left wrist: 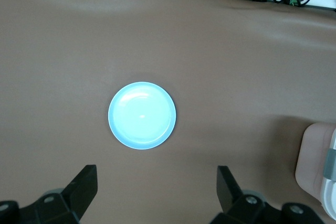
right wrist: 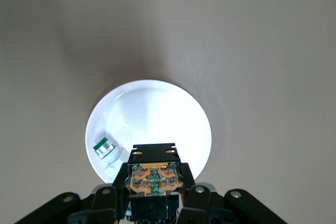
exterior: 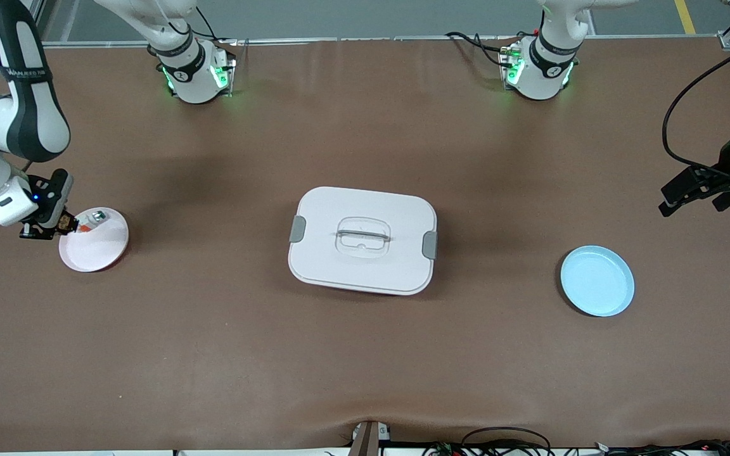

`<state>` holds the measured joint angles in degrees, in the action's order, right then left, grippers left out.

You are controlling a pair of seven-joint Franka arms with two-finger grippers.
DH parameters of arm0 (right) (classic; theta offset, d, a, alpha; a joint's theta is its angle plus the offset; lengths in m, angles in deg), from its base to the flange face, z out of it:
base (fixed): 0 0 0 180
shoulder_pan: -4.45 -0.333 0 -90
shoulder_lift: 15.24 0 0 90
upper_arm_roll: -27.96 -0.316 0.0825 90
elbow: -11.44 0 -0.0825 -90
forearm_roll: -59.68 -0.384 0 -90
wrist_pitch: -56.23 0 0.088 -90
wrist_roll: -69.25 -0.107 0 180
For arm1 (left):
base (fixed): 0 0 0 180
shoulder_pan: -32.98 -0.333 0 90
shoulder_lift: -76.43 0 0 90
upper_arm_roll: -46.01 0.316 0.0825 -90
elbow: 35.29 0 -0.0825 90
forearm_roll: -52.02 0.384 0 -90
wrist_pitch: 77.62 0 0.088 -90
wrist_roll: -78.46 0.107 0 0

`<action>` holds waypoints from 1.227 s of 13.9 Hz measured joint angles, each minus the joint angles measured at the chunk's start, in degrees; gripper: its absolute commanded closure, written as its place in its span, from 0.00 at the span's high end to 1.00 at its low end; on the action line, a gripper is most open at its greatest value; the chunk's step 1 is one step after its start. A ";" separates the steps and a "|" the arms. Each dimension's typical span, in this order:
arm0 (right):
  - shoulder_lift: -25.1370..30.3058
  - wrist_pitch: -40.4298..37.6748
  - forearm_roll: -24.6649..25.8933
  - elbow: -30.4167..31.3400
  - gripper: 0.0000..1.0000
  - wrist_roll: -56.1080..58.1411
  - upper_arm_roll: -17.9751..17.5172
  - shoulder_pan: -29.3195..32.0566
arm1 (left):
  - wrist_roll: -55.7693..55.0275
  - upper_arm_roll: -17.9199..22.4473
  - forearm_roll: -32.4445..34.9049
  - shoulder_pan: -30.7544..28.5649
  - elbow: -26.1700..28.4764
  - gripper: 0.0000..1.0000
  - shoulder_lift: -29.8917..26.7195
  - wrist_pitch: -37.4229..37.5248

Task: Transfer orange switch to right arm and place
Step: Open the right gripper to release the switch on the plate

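The right pincer (right wrist: 155, 192) is clamped on the orange switch (right wrist: 154, 178), a small black boxy part whose orange face with metal contacts shows between the black fingers. It hangs over the rim of the white plate (exterior: 102, 250) at the right arm's end of the table (exterior: 365, 367). Whether the switch touches the plate cannot be told.

Below the held switch, lying in the plate, is a small white piece with a green tip (right wrist: 105, 149); a bit of orange shows on it in the front view. It sits below that pincer, near the plate's rim.

The left pincer (left wrist: 157, 192) waits with its fingers wide apart and nothing between them, up over the table at the left arm's end. Below it and a little apart lies a light blue plate (exterior: 597, 280).

Between the two pincers, mid-table, stands a white lidded box (exterior: 362, 239) with grey side clips and a recessed handle.

The left pincer is partly cut off at the front view's edge.
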<state>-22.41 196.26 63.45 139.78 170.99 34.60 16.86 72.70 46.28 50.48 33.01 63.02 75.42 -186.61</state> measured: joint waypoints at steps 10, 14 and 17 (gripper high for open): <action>-6.64 14.27 0.00 4.81 0.00 4.40 -0.12 0.57 | -0.04 0.12 0.00 0.01 -0.43 1.00 -0.02 1.18; -10.01 18.20 0.00 4.81 0.00 4.48 -0.11 0.64 | -0.04 0.10 0.00 0.06 -3.40 1.00 -0.12 6.68; -11.78 20.34 0.00 4.81 0.00 4.48 -0.09 1.02 | -0.04 0.04 0.00 0.26 -5.42 1.00 -0.29 9.26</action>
<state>-34.20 216.60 63.45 144.59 175.47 34.52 17.88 72.66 46.32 50.48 33.27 57.60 75.13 -177.34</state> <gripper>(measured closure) 0.590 0.000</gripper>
